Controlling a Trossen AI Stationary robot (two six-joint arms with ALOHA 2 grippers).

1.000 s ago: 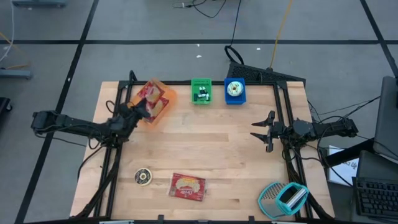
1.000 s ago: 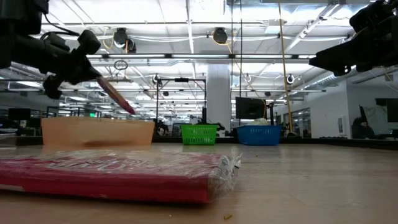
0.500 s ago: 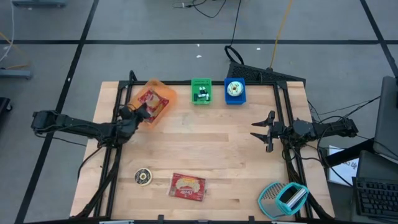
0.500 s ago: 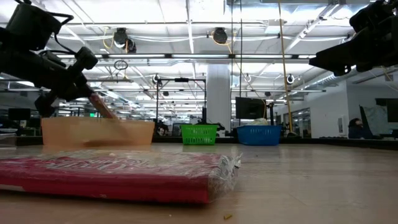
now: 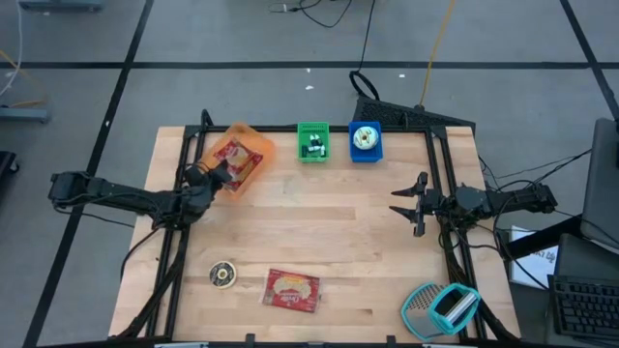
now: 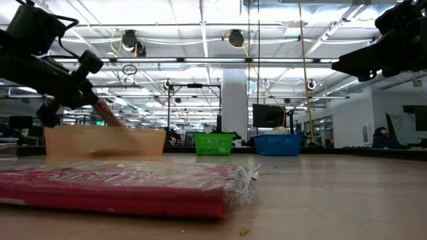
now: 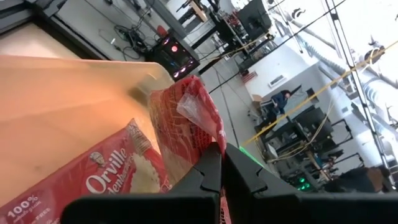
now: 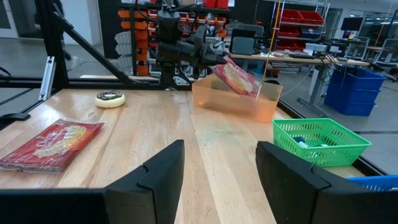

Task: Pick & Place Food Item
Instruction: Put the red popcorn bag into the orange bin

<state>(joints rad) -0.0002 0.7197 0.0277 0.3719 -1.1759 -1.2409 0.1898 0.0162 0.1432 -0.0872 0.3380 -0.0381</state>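
Note:
A red popcorn packet (image 8: 239, 77) slants down into the orange bin (image 5: 253, 147) at the table's far left, with my left gripper (image 5: 217, 175) shut on it at the bin's near-left side. In the left wrist view a red face printed "Orville" (image 7: 106, 180) shows beside the fingers; I cannot tell whether it is the same packet. A second red packet (image 5: 291, 289) lies flat near the table's front edge. My right gripper (image 5: 407, 204) hangs open above the table's right side, with nothing between its fingers. My left gripper pinches the packet's crinkled wrapper (image 7: 200, 134) near one end between its two fingers. The fingers come roughly level from the table's left side. The packet (image 6: 109, 114) slopes down from the fingers into the bin (image 6: 103, 141); its lower end is hidden behind the bin's wall.
A green basket (image 5: 312, 141) and a blue basket (image 5: 366, 141) with small items stand at the far edge. A round chocolate-topped item (image 5: 222, 275) lies front left. A teal and white tool (image 5: 441, 308) sits at the front right corner. Bare wood spans the middle.
My left gripper has sunk toward the orange bin and rolled, staying shut. The red packet, which stood higher above the bin's rim, has tipped over and come down into the bin. Over the last half second it has kept still.

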